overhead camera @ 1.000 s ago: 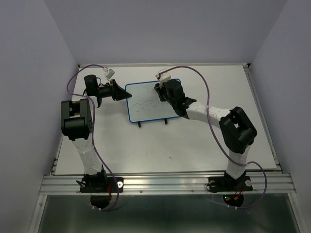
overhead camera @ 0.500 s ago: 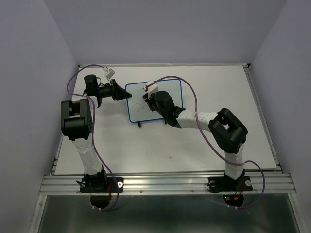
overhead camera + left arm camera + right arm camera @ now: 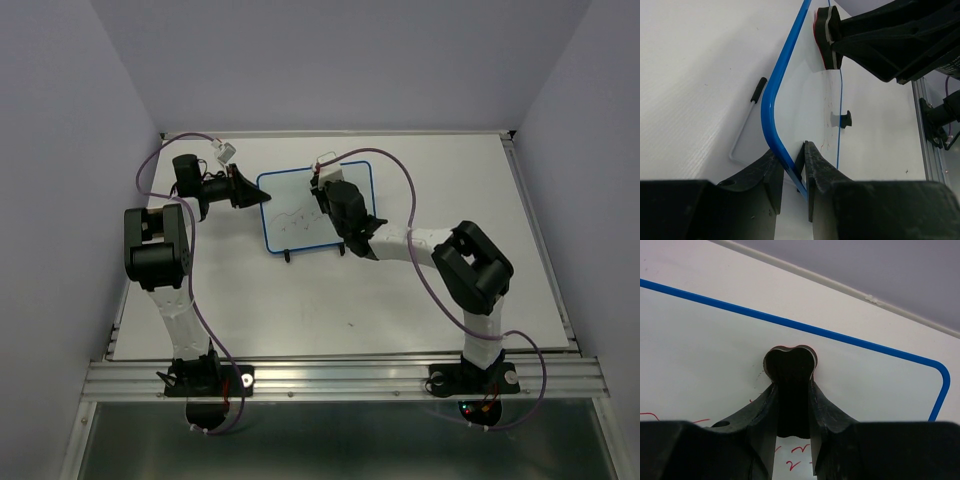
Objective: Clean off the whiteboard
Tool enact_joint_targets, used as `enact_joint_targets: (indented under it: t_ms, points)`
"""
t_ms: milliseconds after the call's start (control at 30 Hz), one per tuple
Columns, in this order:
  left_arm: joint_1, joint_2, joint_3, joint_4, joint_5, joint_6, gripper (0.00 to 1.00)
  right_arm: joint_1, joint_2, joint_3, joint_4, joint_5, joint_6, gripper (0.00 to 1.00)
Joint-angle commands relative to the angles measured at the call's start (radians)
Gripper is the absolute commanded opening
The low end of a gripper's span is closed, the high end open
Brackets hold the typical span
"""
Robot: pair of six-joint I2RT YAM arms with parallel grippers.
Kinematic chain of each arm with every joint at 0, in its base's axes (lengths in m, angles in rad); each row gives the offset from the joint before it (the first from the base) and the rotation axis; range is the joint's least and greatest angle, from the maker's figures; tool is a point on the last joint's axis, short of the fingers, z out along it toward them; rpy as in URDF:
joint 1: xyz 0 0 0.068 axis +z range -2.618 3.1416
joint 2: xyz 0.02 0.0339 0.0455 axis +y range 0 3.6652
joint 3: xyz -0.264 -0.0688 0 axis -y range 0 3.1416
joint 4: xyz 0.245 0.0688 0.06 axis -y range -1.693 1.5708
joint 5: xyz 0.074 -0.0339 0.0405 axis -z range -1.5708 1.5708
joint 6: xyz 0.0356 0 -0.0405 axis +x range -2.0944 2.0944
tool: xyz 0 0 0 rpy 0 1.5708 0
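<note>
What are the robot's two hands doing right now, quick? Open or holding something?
Left gripper: closed on the blue rim of the small white rectangular whiteboard.
Right gripper: closed on a small dark eraser block, against the board.

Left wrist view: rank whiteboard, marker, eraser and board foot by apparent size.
1. whiteboard: largest, though it is also nearest the camera.
2. marker and eraser: too close to rank; long and thin versus short and thick.
3. board foot: smallest.

A white table (image 3: 400, 300) is enclosed on three sides by lavender walls (image 3: 330, 60) and edged by an aluminium rail (image 3: 340, 378).
</note>
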State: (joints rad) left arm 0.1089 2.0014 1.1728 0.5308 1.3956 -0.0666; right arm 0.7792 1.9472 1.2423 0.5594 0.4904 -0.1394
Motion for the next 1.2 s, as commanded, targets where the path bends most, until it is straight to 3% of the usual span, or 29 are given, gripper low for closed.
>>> enact_joint_targets:
  t_ms: [0,67,433,567,633,900,1167]
  points:
    - [0.014,-0.053,0.013,0.04,-0.04,0.14,0.0,-0.028,-0.034,-0.012,0.033,0.01,0.003,0.07]
    - [0.012,-0.053,0.013,0.037,-0.04,0.142,0.0,-0.028,-0.03,-0.018,0.017,-0.079,0.001,0.06]
    - [0.002,-0.056,0.018,0.035,-0.044,0.143,0.0,0.118,0.002,-0.076,-0.006,-0.226,-0.034,0.04]
    - [-0.002,-0.056,0.018,0.034,-0.043,0.143,0.0,0.13,0.006,-0.092,0.01,-0.187,-0.022,0.04]
    - [0.0,-0.058,0.016,0.034,-0.044,0.145,0.0,0.13,0.01,-0.089,0.019,-0.089,-0.025,0.02]
    - [0.0,-0.059,0.016,0.031,-0.046,0.146,0.0,-0.015,-0.07,-0.13,0.062,0.077,0.053,0.01]
    - [0.0,-0.059,0.018,0.028,-0.044,0.151,0.0,-0.074,-0.122,-0.187,0.091,0.041,0.067,0.01]
